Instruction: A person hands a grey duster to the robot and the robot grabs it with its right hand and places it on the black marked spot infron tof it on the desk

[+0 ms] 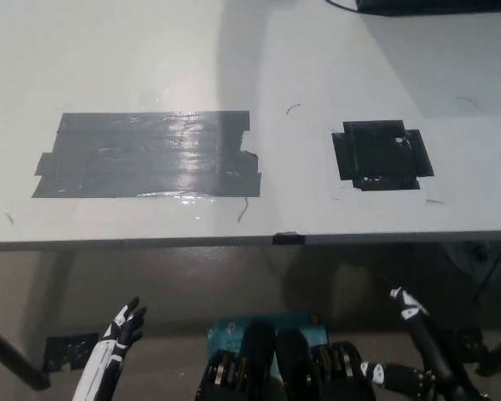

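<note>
Nearest the camera, both robot hands hang below the bench's front edge. Left robot hand (125, 324), white, sits at lower left with fingers spread and nothing in it. Right robot hand (407, 307), black, is at lower right, seen end-on and partly dark against the floor; cannot tell whether it is spread or closed, though it carries nothing visible.

Grey duster: not in view. No person in frame either, so the handover has not begun.

Bench (150, 50) is white. Two tape patches on it: a wide grey one (146, 155) toward the front left, glossy with glare, and a smaller squarish black one (380, 155) toward the front right. The smaller patch lies on the right arm's side, so it is probably the target spot.

Judgement for the step in hand: raise the right robot hand clear above the front edge, fingers apart, palm presented, and hold steady until the duster arrives.

Writing: none legible. A teal label between the hands carries print too small to read.
</note>
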Motion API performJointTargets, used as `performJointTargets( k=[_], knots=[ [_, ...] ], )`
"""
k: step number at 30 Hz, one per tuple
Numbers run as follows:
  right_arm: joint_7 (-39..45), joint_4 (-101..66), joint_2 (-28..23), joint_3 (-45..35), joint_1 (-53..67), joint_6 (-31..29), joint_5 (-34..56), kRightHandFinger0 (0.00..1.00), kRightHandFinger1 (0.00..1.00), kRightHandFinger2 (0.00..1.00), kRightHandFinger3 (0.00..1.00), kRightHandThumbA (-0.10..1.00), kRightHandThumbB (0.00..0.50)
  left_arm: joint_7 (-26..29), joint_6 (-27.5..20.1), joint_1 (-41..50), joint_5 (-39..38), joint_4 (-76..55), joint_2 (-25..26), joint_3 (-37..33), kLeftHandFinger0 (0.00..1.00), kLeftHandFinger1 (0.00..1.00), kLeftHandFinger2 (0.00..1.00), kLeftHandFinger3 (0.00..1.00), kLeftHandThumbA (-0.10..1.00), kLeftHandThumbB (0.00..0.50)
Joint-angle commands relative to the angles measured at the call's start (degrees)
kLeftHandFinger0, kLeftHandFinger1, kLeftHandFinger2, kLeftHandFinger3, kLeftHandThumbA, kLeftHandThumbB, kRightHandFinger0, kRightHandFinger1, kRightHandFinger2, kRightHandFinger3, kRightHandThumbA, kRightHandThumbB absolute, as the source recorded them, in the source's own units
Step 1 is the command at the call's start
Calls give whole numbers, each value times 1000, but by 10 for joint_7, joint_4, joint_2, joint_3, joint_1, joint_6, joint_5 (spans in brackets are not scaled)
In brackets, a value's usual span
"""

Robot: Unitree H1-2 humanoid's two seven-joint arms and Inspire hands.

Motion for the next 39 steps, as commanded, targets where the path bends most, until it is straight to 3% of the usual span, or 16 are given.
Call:
performJointTargets(
  k=[1,8,12,18,27,32,33,34,39],
  knots=[
    [-47,-118,8,-24,-3,-27,-89,1000,1000,1000,1000,1000,292,-5,-17,-2,3,-19,5,0,1000,1000,1000,1000,1000,174],
    [17,-241,33,-39,-82,71,-197,1000,1000,1000,1000,1000,424,-5,-13,-4,9,-21,7,-2,1000,1000,1000,1000,1000,171],
    [45,-233,33,-41,-132,105,-229,1000,1000,1000,1000,1000,441,-5,-13,-2,7,-23,7,-1,1000,1000,1000,1000,1000,170],
    [88,-182,18,-41,-219,157,-271,1000,1000,1000,1000,1000,428,-4,-18,-9,7,-17,7,1,1000,1000,1000,1000,1000,166],
    [87,-105,17,-30,-267,175,-293,1000,1000,1000,1000,1000,383,-5,-16,-9,0,-17,6,2,1000,1000,1000,1000,1000,171],
    [104,-49,13,-23,-300,191,-301,1000,1000,1000,1000,1000,402,-7,-11,-13,-2,-19,6,3,1000,1000,1000,1000,1000,174],
    [105,-43,13,-22,-303,193,-300,1000,1000,1000,1000,1000,383,-6,-11,-14,-2,-18,6,3,1000,1000,1000,1000,1000,173],
    [112,-24,12,-19,-314,200,-302,1000,1000,1000,1000,1000,415,-6,-11,-14,-5,-18,4,4,1000,1000,1000,1000,1000,170],
    [110,39,10,-12,-343,206,-297,1000,1000,1000,1000,1000,429,-9,-8,-17,-9,-18,4,4,1000,1000,1000,1000,1000,150]
  ],
)
